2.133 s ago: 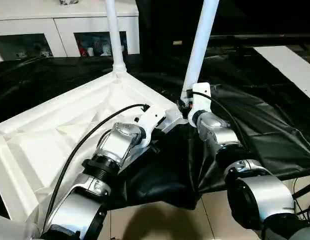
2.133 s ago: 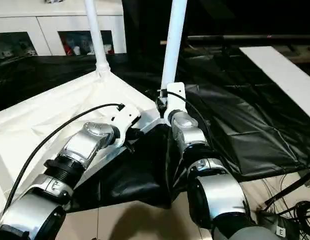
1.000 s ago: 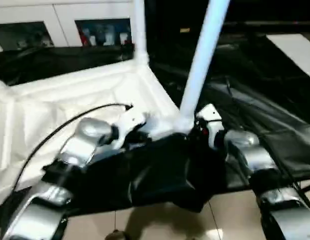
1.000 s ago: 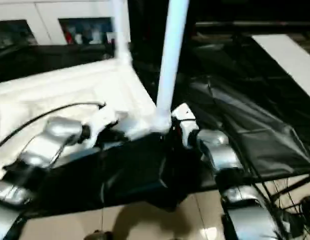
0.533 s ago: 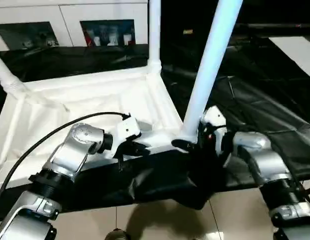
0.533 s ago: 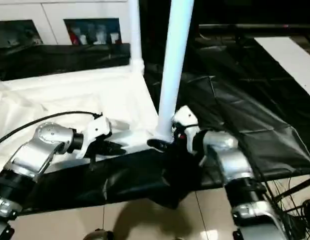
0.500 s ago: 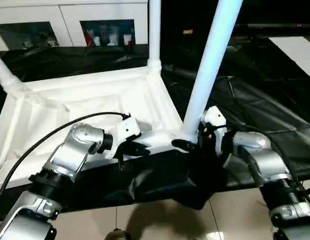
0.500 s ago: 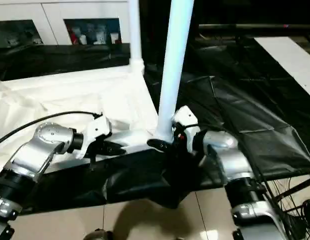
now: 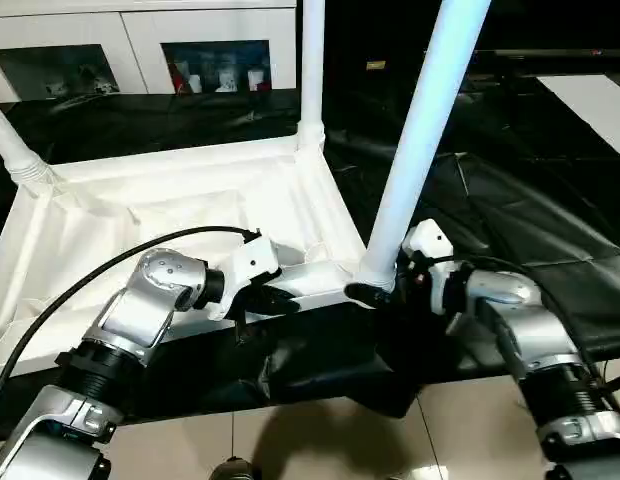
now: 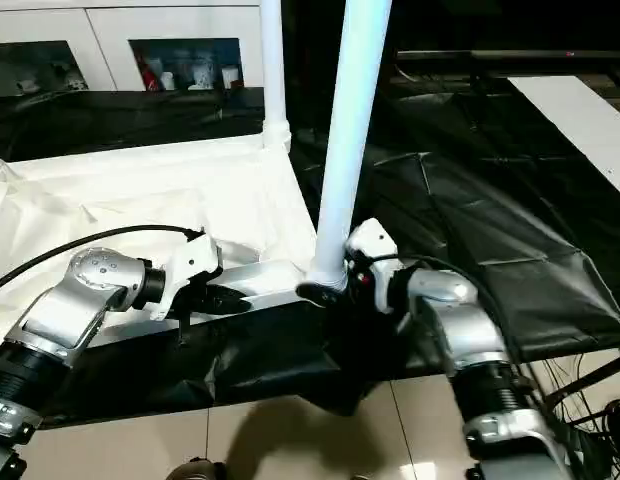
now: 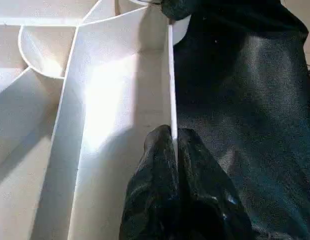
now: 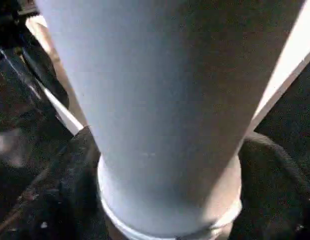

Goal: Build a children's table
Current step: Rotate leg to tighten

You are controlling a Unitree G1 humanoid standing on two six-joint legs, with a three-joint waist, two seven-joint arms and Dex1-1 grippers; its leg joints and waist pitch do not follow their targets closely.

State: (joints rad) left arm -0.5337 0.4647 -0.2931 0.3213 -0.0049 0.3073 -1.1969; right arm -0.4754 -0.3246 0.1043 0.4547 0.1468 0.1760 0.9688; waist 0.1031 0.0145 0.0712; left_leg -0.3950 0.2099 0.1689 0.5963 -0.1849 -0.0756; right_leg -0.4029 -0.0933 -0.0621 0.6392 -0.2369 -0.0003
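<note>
The children's table lies upside down, its white ribbed underside [image 9: 190, 200] facing up on a black sheet. Three white legs stand in corner sockets: a near one [image 9: 420, 150], a back one [image 9: 311, 70] and one at the far left [image 9: 12, 150]. My left gripper [image 9: 280, 298] is shut on the thin front rim of the top, and its fingers [image 11: 160, 150] pinch the wall from both sides. My right gripper [image 9: 375, 293] sits at the base of the near leg [image 12: 160, 90], with a black finger [image 12: 60, 200] pressed against each side of its collar.
The black sheet [image 9: 510, 200] covers the low platform and hangs over its front edge onto the tiled floor [image 9: 320, 440]. A white cabinet [image 9: 140, 40] with glass-fronted compartments stands behind. A white board [image 9: 590, 100] lies at the far right.
The table has been turned on the sheet, bringing the far-left leg into view. Both grippers have kept their places on the rim and at the leg's base.
</note>
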